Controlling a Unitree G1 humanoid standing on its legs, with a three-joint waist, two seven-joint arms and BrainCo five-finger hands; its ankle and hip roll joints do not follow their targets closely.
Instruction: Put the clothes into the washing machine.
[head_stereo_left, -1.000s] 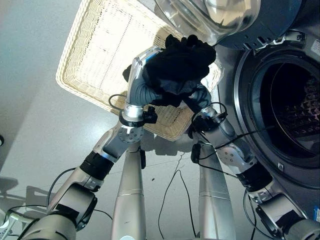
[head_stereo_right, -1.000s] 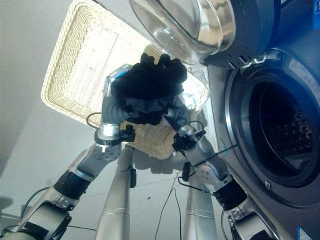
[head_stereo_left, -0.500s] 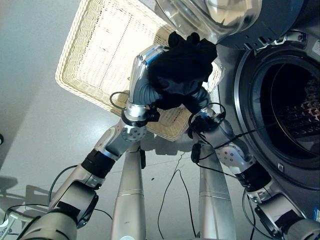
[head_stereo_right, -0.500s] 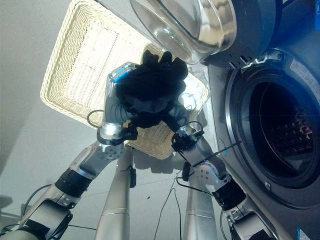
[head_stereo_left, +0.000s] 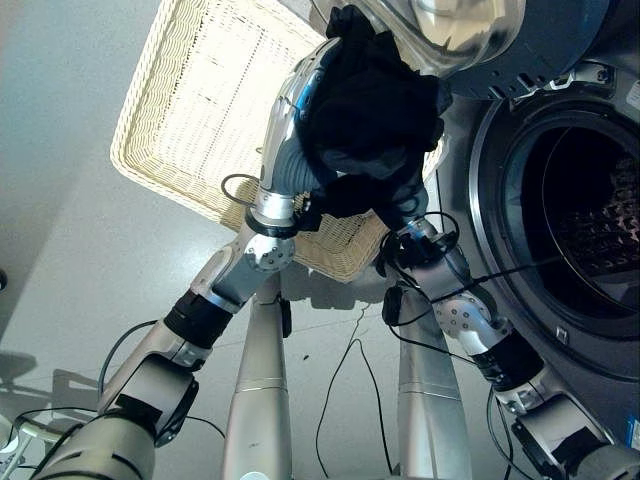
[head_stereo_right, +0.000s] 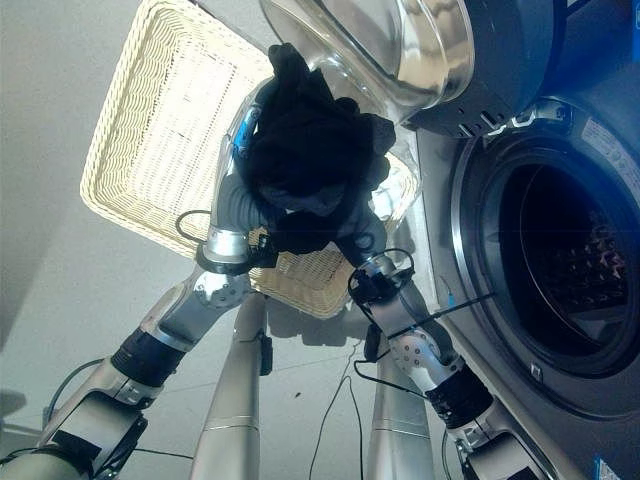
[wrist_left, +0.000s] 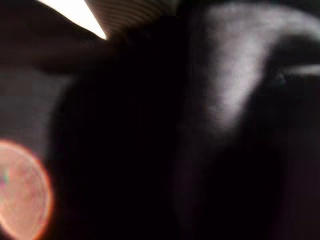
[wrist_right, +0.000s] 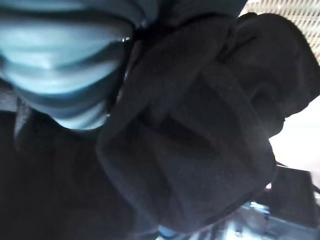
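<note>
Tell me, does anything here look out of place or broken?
Nothing stands out. Both arms hold a bundle of black clothes above the wicker basket, beside the washing machine, whose door is open.

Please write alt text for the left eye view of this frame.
Both robot arms hold a bundle of black clothes up above a cream wicker basket on the grey floor; the hands are buried in the cloth. To the right, the washing machine stands with its door swung open and its drum dark.
</note>
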